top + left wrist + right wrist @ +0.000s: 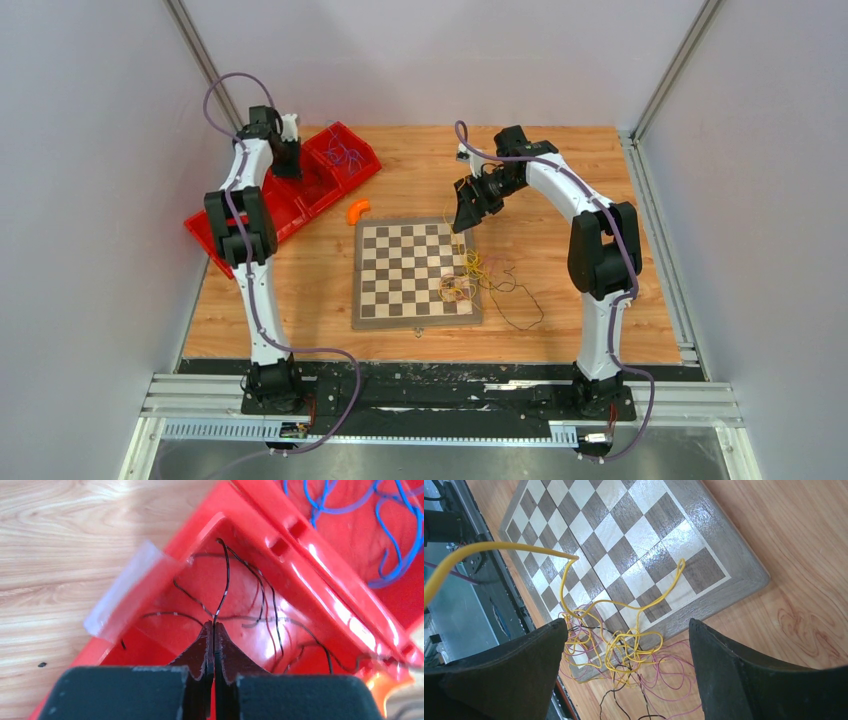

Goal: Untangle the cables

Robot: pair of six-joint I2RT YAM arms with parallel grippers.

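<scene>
A tangle of thin yellow cables with pink-purple and black wires lies on the chessboard's near right corner and spills onto the wood; a black wire trails right. My right gripper is open, above and apart from the tangle. One yellow strand rises close to the camera at left. My left gripper is shut on a thin black wire inside a red bin, with more black wire loops lying there. Blue cable lies in the neighbouring bin.
The chessboard lies mid-table. Several joined red bins stand at the back left. An orange curved piece lies between bins and board. Grey walls enclose the wooden table.
</scene>
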